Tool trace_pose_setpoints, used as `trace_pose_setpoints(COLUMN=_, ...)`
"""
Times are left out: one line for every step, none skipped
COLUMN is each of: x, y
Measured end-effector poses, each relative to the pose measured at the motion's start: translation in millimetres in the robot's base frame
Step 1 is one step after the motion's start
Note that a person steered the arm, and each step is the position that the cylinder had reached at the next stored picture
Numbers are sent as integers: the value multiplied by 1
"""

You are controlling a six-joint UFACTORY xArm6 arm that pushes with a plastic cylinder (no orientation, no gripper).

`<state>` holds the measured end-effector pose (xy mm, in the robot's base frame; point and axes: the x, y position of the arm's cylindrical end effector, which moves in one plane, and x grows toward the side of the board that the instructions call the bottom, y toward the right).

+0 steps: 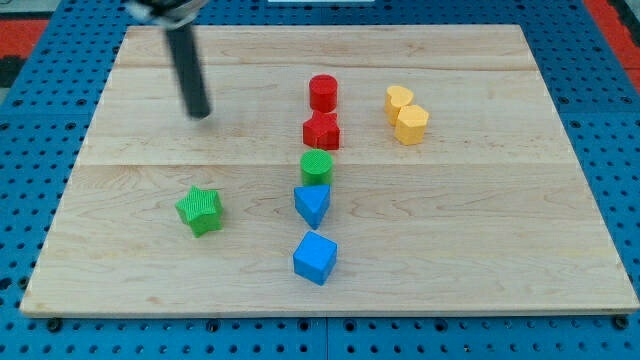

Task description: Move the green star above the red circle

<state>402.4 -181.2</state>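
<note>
Rod tip [199, 112] rests on the table [500, 250], touching no block; no gripper is fitted. Green star [200, 210] lies well below it; red circle [323, 92] sits far to its right. Risk: a rightward push could strike the green cylinder [316, 166] or red star [322, 131].

My tip [199, 112] stands in the view's upper left; the dark rod above it leans slightly left.

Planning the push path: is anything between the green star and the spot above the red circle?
Nothing visible blocks it. The green star sits at the view's lower left; bare board leads up to the spot above the red circle. My tip stands above the star.
</note>
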Motion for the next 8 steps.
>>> trace_pose_setpoints(x=132, y=-10)
trace_pose_setpoints(x=191, y=2)
trace_pose_setpoints(x=160, y=31)
trace_pose_setpoints(x=121, y=47)
trace_pose_setpoints(x=107, y=72)
trace_pose_setpoints(x=106, y=92)
trace_pose_setpoints(x=34, y=87)
trace_pose_setpoints(x=-29, y=96)
